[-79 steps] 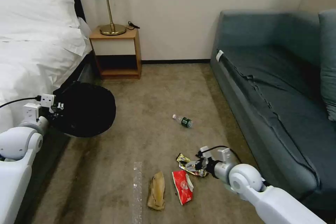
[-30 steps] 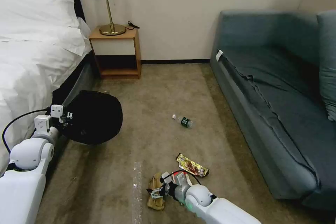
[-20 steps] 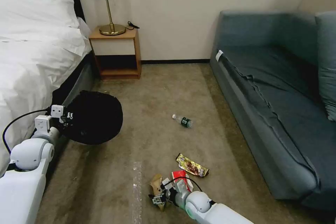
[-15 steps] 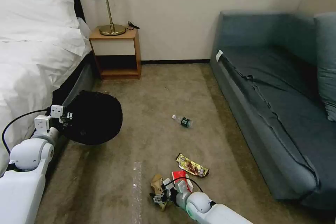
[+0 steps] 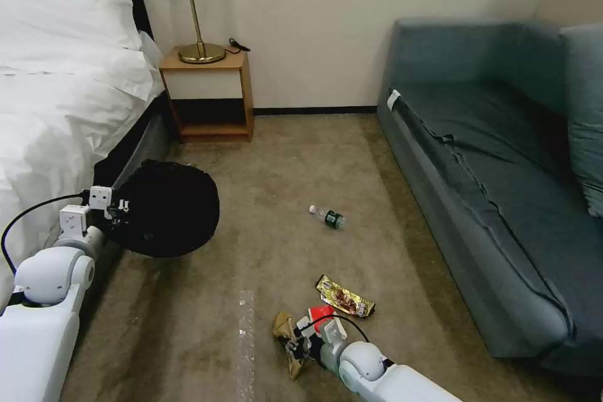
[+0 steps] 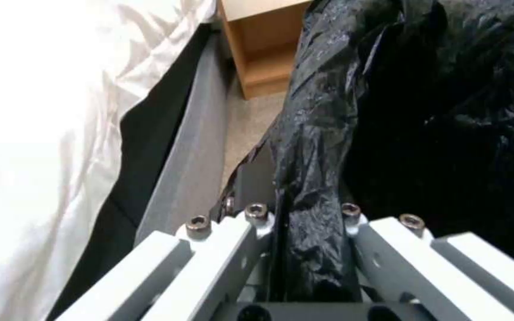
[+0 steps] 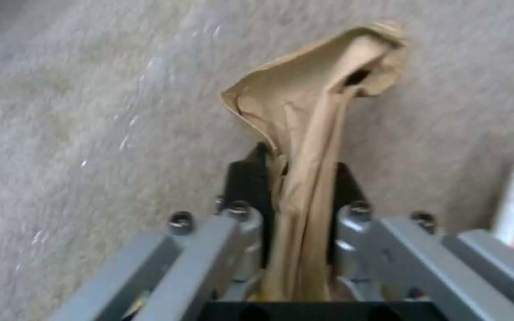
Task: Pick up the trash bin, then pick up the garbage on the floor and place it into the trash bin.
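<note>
Right gripper [image 7: 297,209] is low over the carpet by the robot's base, jaws clamped on the middle of the crumpled brown paper bag [image 7: 317,133], which stands up creased between them — it looks light, soft and crushable, so a pinch across the folded waist should hold without slipping. Over by the bed, the left gripper [image 6: 304,218] has its jaws closed on the bag-draped rim of the trash bin [image 5: 163,208], carried clear of the floor; that liner looks slick.
</note>
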Controlling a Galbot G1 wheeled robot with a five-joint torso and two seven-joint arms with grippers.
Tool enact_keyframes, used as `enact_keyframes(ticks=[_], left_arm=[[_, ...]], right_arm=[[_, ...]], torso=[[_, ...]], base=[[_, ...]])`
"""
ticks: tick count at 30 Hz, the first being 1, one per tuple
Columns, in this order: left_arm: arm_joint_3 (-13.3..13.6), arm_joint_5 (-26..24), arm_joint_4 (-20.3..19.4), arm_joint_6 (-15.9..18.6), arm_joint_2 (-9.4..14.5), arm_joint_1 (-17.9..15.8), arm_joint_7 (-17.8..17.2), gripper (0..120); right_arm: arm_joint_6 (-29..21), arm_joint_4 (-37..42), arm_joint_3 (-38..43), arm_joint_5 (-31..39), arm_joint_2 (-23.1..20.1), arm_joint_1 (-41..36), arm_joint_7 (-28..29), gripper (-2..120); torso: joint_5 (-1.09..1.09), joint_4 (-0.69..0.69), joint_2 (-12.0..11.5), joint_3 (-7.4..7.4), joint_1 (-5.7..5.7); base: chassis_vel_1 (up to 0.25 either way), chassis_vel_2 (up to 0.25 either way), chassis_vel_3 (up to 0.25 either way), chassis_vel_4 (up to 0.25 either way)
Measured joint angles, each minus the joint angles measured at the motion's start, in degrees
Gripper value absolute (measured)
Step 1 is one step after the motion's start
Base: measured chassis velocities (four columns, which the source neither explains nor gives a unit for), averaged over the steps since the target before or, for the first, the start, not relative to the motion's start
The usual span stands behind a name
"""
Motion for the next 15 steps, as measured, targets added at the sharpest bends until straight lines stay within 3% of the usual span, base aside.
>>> enact_keyframes(ticks=[2,15], left_arm=[[-0.1,-0.1,0.1,0.0,0.2,-0.1,0.1,4],[0.7,-1.7,0.1,0.4,0.2,-0.8,0.2,4]], right_arm=[[0.0,1.1,0.6,-0.3,-0.8,0.1,0.6,1],[-0.1,8.6,5.4,1.6,-8.2,3.4,3.2,0]], torso=[[0.0,0.0,0.0,0.0,0.0],[0.0,-0.01,0.0,0.0,0.0]], base=[[0.0,0.0,0.0,0.0],[0.0,0.0,0.0,0.0]])
